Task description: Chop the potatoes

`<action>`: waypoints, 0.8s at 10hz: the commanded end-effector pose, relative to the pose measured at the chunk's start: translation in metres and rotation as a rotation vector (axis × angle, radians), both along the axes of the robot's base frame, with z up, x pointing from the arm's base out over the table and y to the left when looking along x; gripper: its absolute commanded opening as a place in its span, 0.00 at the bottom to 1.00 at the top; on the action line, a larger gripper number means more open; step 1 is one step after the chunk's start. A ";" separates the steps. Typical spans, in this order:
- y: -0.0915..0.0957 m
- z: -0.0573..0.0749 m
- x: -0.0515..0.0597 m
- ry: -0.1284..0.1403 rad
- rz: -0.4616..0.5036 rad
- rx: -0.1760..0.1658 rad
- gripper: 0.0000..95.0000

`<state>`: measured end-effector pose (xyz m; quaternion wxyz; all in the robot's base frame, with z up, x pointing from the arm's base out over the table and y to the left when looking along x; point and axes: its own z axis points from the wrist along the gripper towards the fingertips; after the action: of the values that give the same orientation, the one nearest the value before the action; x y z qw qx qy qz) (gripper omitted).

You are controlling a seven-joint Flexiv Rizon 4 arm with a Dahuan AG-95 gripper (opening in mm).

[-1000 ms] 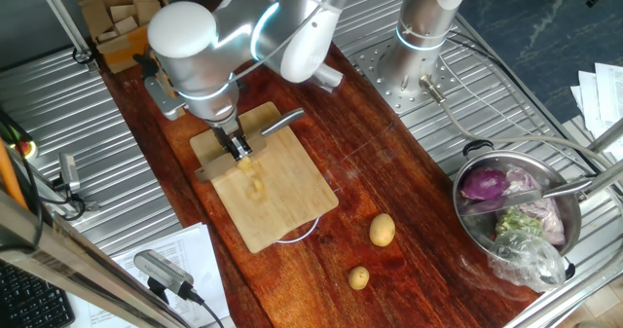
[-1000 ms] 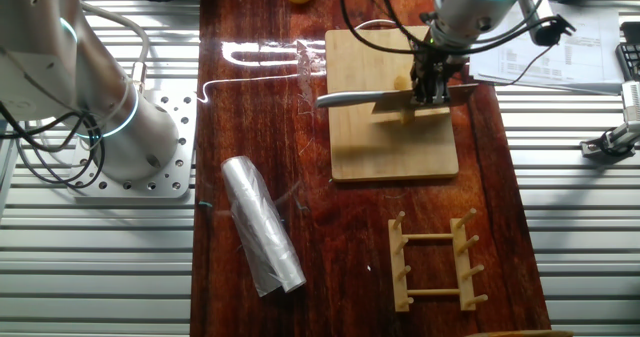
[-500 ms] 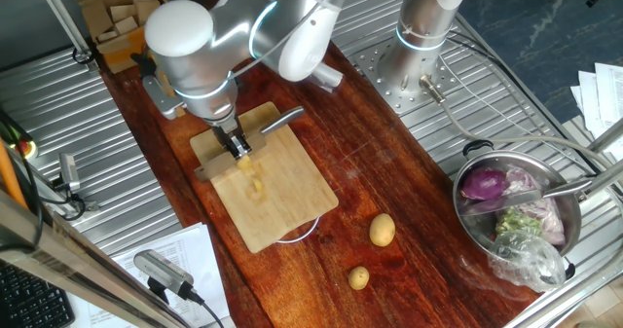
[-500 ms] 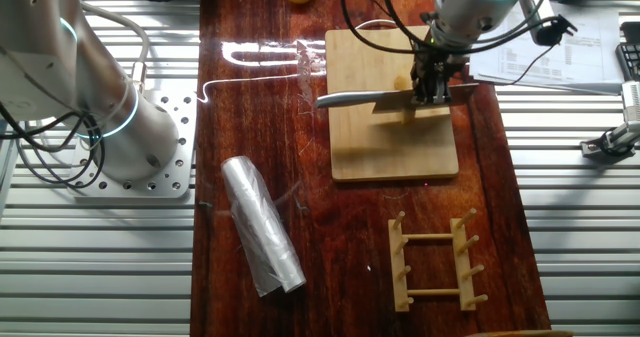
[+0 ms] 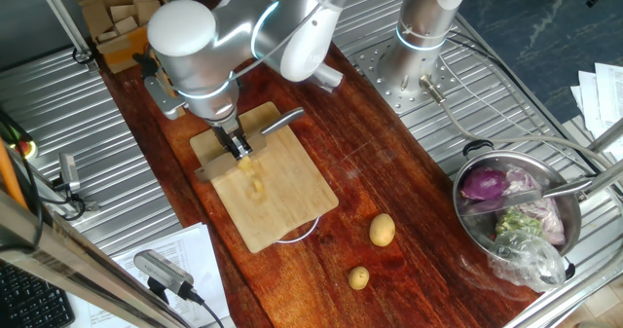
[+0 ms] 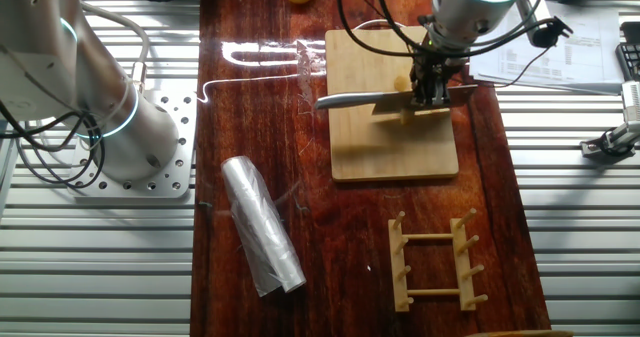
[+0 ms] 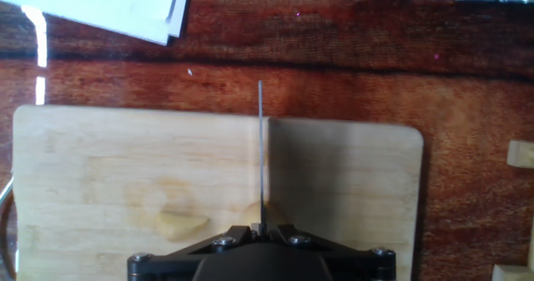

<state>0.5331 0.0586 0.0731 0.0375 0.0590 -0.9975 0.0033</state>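
Mid-board (image 6: pixel 392 147), cleaver (image 6: pixel 385 99) over potatoes (image 5: pixel 253 180)

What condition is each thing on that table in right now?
Gripper: shut on the knife.
Knife: held edge-down over the board, blade level.
Potato chunks: cut, lying on the board.
Board: flat on the table.
Whole potatoes: uncut, on the table beside the board.
Pot: open, holding vegetables.
Rack: lying flat.
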 end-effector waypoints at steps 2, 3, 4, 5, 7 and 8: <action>0.000 0.001 0.000 0.005 0.000 -0.001 0.00; 0.000 0.001 0.000 0.005 0.001 -0.001 0.00; 0.000 0.003 0.000 0.005 0.002 0.000 0.00; 0.000 0.005 0.000 0.005 0.002 0.001 0.00; 0.000 0.009 -0.001 0.004 0.005 0.003 0.00; 0.000 0.008 0.000 0.002 0.004 0.003 0.00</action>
<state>0.5321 0.0578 0.0789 0.0372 0.0613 -0.9974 0.0012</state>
